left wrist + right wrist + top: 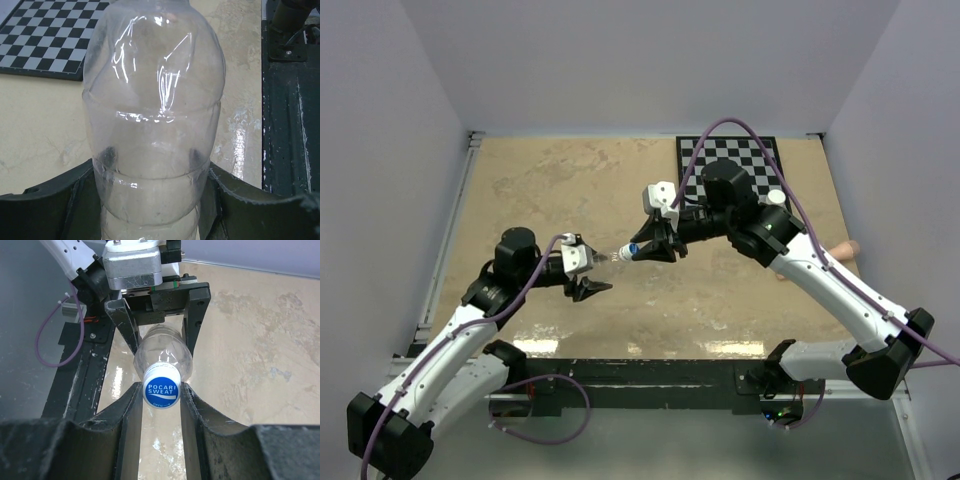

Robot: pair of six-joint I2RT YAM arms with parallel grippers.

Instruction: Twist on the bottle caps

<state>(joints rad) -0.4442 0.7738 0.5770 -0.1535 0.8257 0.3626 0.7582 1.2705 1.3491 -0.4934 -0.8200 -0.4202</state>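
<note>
A short clear plastic bottle (155,125) lies level in the air between the arms, and my left gripper (153,172) is shut on its body. The same bottle (162,352) points its neck at the right wrist camera. A blue cap (161,388) printed with white letters sits on that neck, with my right gripper (161,390) shut on it. From above, the blue cap (633,248) shows between the right gripper (645,247) and the left gripper (592,262). A small white round cap (776,197) seems to lie on the checkerboard's right edge.
A black-and-white checkerboard (730,165) lies at the back right of the tan table (550,190). A pinkish stick (845,250) pokes out past the right forearm. A dark metal rail (285,125) runs along the near edge. White walls close in both sides.
</note>
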